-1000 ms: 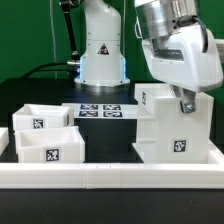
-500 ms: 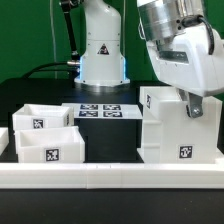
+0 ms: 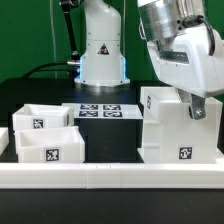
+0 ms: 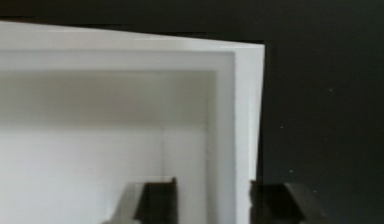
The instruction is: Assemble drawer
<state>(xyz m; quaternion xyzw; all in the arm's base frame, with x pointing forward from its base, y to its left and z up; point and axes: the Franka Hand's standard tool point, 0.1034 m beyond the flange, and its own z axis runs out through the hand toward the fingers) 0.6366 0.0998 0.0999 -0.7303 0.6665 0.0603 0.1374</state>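
Note:
The large white casing (image 3: 172, 128) stands on the black table at the exterior view's right, with a tag low on its front. My gripper (image 3: 192, 104) straddles its top front wall, one finger inside and one outside. In the wrist view the gripper (image 4: 214, 200) has both dark fingers (image 4: 157, 202) pressed against that white wall (image 4: 221, 120), so it is shut on the casing. Two shallow white trays stand at the left, one behind (image 3: 40, 118) and one in front (image 3: 50, 145), both tagged.
The marker board (image 3: 100, 109) lies flat behind the trays, in front of the robot base (image 3: 102, 55). A long white border rail (image 3: 110, 176) runs along the front, and another runs along the right side (image 3: 218, 150).
The casing has shifted toward the exterior view's right and a little nearer the front rail, moving with my gripper. Over the last half second nothing has moved. The trays have stayed put.

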